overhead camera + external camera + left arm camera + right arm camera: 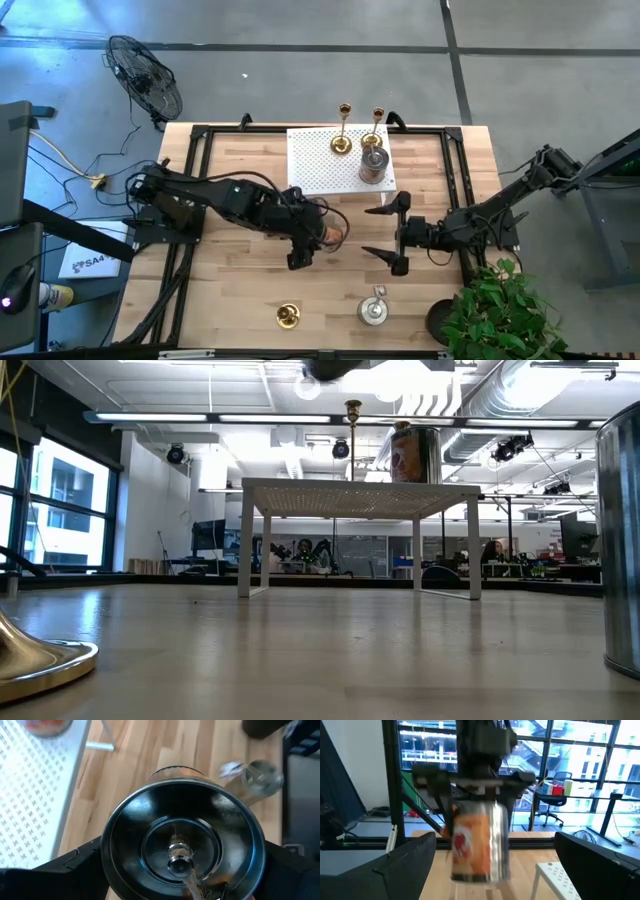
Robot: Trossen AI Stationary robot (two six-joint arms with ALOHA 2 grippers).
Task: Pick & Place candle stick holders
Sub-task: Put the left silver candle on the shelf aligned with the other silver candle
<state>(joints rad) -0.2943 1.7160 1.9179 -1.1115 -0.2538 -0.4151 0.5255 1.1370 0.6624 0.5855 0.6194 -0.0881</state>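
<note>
Left wrist view: left gripper [322, 236] clamped round cylindrical holder [182, 850], table centre, 7 o'clock of rack [336, 158]. Seemingly rigid, slick metal; side-wall grip suited. Right gripper [390, 232] gaped empty, 3 o'clock.

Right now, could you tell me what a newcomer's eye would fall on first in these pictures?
Most striking is the left gripper at the table's middle, its jaws clamped on a silvery cup-like holder with an orange label, lifted off the wood. Facing it, the right gripper waits with jaws spread wide. Behind them, the white perforated rack carries two gold candlesticks and another cup holder.
</note>
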